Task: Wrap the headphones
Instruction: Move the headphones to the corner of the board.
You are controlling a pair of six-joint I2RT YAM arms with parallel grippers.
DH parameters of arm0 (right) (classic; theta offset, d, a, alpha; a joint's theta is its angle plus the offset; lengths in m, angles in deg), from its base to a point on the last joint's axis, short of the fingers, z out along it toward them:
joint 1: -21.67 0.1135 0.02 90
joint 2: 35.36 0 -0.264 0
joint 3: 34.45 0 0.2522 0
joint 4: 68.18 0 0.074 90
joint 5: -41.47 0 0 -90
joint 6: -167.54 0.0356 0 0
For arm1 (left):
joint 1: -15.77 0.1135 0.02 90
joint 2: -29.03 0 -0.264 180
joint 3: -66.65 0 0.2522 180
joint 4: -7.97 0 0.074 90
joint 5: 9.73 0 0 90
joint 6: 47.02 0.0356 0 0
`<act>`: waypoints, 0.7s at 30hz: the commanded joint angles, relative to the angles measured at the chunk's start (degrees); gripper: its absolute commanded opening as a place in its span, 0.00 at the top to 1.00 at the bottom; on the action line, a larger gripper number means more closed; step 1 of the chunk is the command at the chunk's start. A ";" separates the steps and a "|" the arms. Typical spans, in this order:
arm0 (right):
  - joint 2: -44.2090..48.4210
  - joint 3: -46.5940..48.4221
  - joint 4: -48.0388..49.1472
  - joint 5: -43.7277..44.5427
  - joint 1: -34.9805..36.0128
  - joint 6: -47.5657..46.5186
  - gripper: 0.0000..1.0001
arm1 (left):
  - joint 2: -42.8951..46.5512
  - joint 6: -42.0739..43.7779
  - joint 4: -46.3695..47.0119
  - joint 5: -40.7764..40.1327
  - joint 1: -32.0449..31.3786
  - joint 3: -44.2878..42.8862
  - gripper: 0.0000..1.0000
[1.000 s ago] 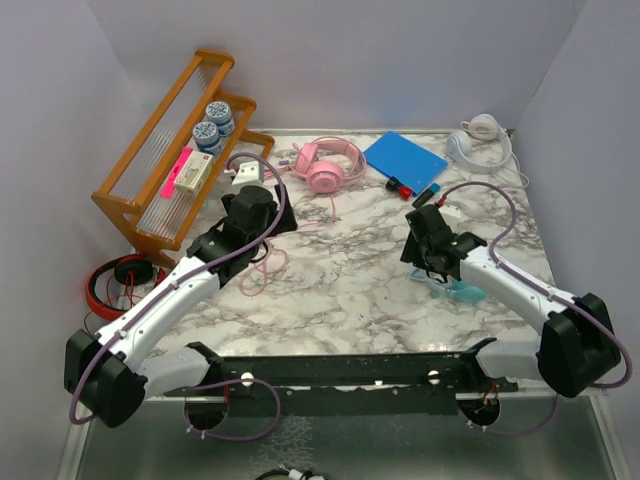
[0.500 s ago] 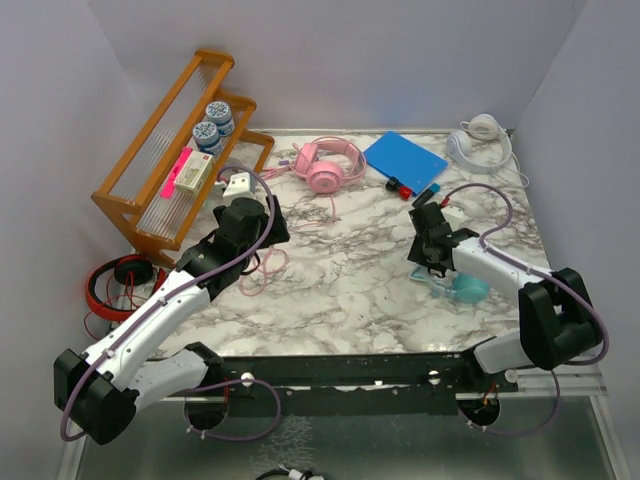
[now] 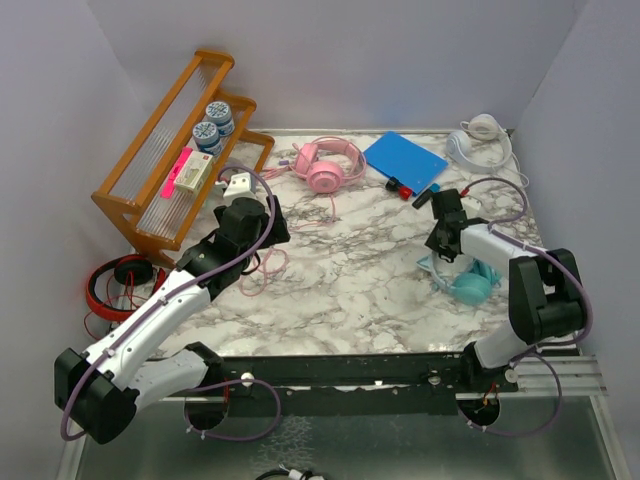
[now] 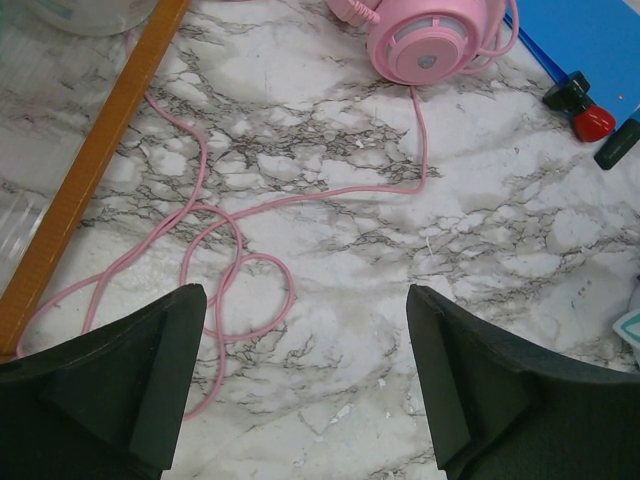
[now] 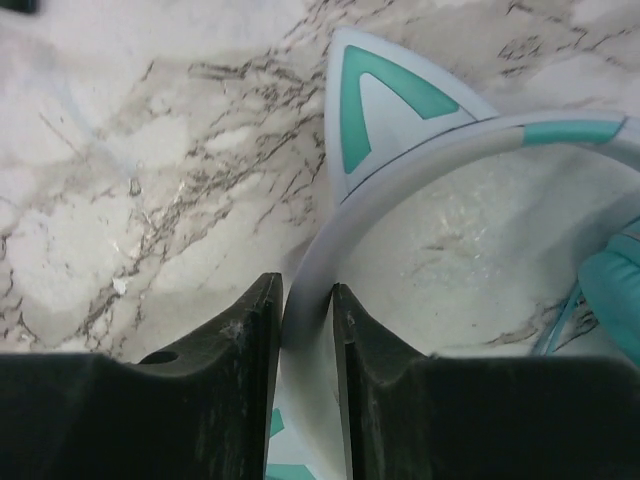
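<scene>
**A:** Where do the three pairs lie?

**B:** All on the bench (image 3: 350,275). The pink pair (image 3: 325,165) is at the far edge, and its pink cable (image 4: 418,140) trails in loose loops toward the rack (image 3: 150,175). The white pair (image 3: 475,135) is in the far right corner, and the teal pair (image 3: 472,287) is near the right side.

**A:** And the pincers?

**B:** The right pincer (image 5: 305,300) is clamped on the teal headband (image 5: 430,158), just below a cat ear (image 5: 390,95). The left pincer (image 4: 303,300) hangs above the cable loops with its fingers wide apart, touching nothing.

**A:** How will they handle?

**B:** I judge them to be light plastic. The band looks stiff, springy and smooth, so it may twist in a narrow grip. The ears look easy to snap, so hold the band. The cable is limp and tangles easily, so take it by a loop.

**A:** Any writing?

**B:** I can read none on any pair. The tag (image 3: 182,170) and jars (image 3: 213,122) on the rack are too small to read.
</scene>
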 commanded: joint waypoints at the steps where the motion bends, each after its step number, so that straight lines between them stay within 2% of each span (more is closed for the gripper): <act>1: -1.74 2.35 1.66 1.74 -2.70 -1.06 0.70 | -0.24 0.83 0.26 1.01 0.34 -0.13 0.13; 6: -2.44 2.39 3.47 2.28 -7.54 -2.36 0.75 | -0.25 1.67 0.24 1.91 0.30 -0.65 0.13; 7: -2.87 2.53 4.07 2.39 -8.47 -3.88 0.79 | -0.20 1.91 0.17 1.97 0.31 -0.59 0.13; 11: -7.00 6.99 1.69 6.09 -9.43 -6.62 0.82 | -0.68 2.34 0.24 2.23 0.31 -0.35 0.14; 19: -10.86 9.78 7.06 12.08 -10.43 -11.59 0.80 | -2.89 2.60 1.24 3.78 0.39 -1.41 0.14; 21: -10.65 9.99 8.36 13.91 -10.48 -13.51 0.72 | -3.12 2.76 1.46 3.74 0.40 -1.42 0.14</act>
